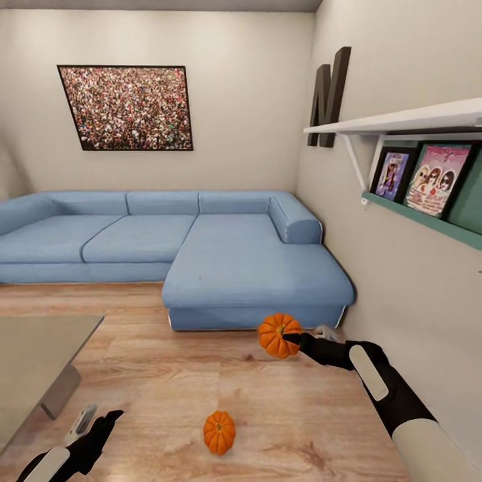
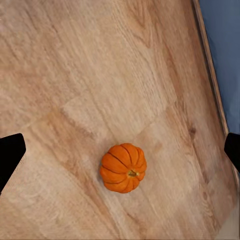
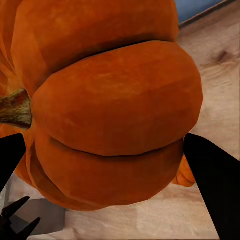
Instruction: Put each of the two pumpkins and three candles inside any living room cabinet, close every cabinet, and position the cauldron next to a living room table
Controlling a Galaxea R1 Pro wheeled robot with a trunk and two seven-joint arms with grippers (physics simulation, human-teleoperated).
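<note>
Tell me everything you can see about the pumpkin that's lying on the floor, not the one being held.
The pumpkin on the floor is small, round, bright orange and deeply ribbed, with a short brownish stem. It rests on the light wooden floor, upright with the stem on top in the left wrist view. Nothing else touches it; the open left gripper is nearby, apart from it.

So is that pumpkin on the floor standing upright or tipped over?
Upright: the floor pumpkin sits on the wooden floor with its stem pointing up.

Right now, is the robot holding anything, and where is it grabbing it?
Yes. The right gripper holds one pumpkin by its ribbed sides. The left gripper is open, holding nothing.
</note>
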